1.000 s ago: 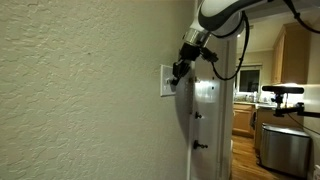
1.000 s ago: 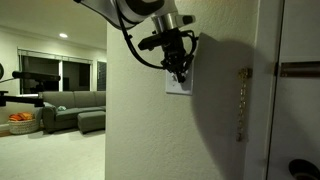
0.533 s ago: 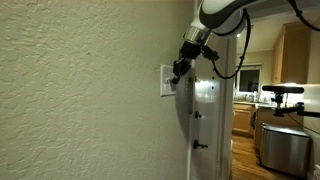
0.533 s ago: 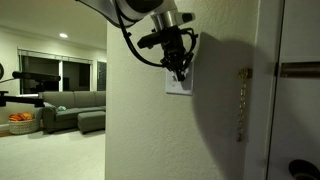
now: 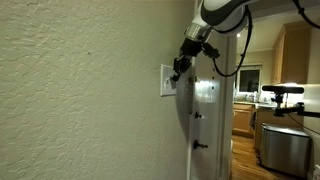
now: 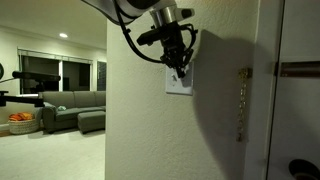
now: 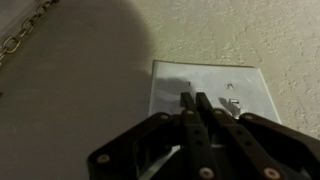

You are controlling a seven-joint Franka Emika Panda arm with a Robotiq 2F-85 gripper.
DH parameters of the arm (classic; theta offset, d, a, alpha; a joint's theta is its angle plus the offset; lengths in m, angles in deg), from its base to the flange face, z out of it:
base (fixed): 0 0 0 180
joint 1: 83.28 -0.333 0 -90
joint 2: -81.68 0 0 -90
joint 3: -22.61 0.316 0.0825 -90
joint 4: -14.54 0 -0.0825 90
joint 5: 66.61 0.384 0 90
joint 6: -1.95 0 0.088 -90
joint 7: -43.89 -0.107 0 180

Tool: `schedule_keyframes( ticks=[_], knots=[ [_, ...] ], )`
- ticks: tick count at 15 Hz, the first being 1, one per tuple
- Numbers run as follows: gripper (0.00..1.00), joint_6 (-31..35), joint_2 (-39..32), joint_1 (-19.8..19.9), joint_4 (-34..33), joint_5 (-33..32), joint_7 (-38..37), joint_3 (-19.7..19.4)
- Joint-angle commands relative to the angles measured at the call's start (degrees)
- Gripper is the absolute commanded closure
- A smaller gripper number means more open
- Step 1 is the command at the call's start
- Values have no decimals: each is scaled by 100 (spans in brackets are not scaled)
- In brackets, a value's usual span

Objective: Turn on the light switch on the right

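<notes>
A white light switch plate [image 7: 205, 95] is set in a textured beige wall; it also shows in both exterior views [image 5: 166, 82] [image 6: 178, 84]. In the wrist view a small toggle [image 7: 231, 103] shows on the plate's right part, just right of my fingertips. My gripper [image 7: 195, 100] is shut on the plate's left toggle, and its tips are at the plate's middle. In both exterior views the gripper [image 5: 176, 71] [image 6: 181, 70] is at the plate's upper part. The plate's lower middle is hidden behind the fingers.
A white door [image 5: 207, 120] with a chain latch [image 6: 240, 100] stands right beside the switch. A kitchen with a camera tripod [image 5: 282, 95] lies beyond in an exterior view, and a couch [image 6: 75, 108] in a living room in an exterior view.
The gripper has crept slightly upward along the switch plate; otherwise nothing has visibly changed.
</notes>
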Motion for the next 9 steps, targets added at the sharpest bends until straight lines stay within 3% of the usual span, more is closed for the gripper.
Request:
schedule_keyframes(
  ticks=[1,9],
  knots=[
    [94,-212,295,17,-118,1,21,-17],
    [94,-258,43,-8,-538,-15,25,13]
  ],
)
